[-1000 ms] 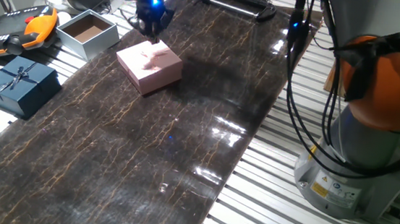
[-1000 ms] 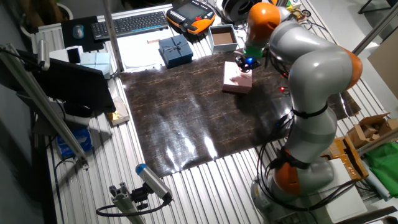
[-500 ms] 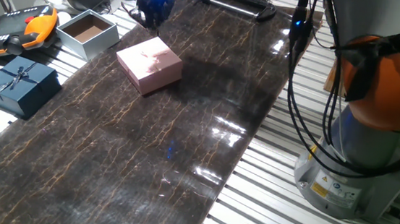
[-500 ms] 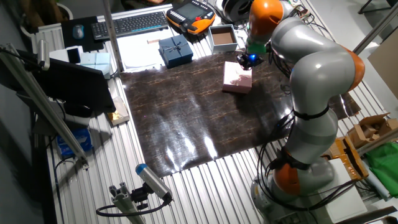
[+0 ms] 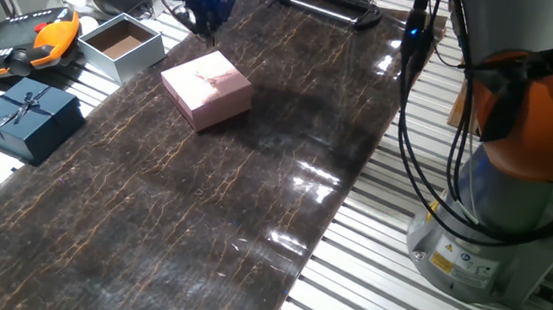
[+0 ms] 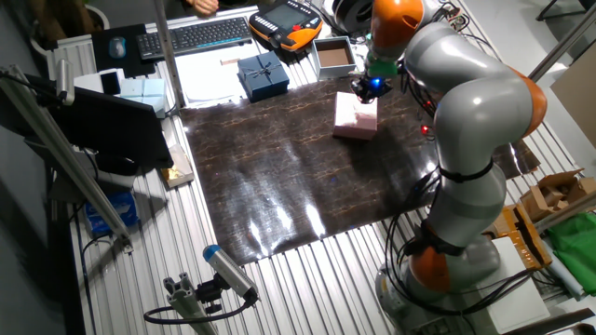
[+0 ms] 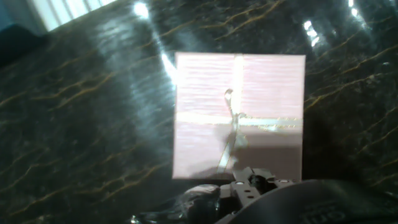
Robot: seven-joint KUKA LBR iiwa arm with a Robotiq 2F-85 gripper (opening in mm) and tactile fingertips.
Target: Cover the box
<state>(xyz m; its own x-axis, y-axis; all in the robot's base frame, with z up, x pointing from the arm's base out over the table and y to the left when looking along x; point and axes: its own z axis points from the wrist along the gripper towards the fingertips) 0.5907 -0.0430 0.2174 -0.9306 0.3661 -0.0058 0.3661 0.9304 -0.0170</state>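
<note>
Box [image 5: 207,89] closed under its lid [image 7: 239,118], resting on the surface [image 5: 201,219] just below and ahead of the hand [image 5: 205,6]. Probably light, stiff cardboard, easily dented; best pinched across opposite lid edges. Hand holding nothing; fingers fully shut.

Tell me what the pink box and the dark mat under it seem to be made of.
Pink box: probably cardboard or stiff paper, matte with fine ribbing, crossed by a thin shiny ribbon line; it keeps sharp edges and flat faces. Dark mat: seemingly glossy vinyl or laminate printed like marble, with gold veins and bright lamp reflections; the exact material is uncertain.
</note>
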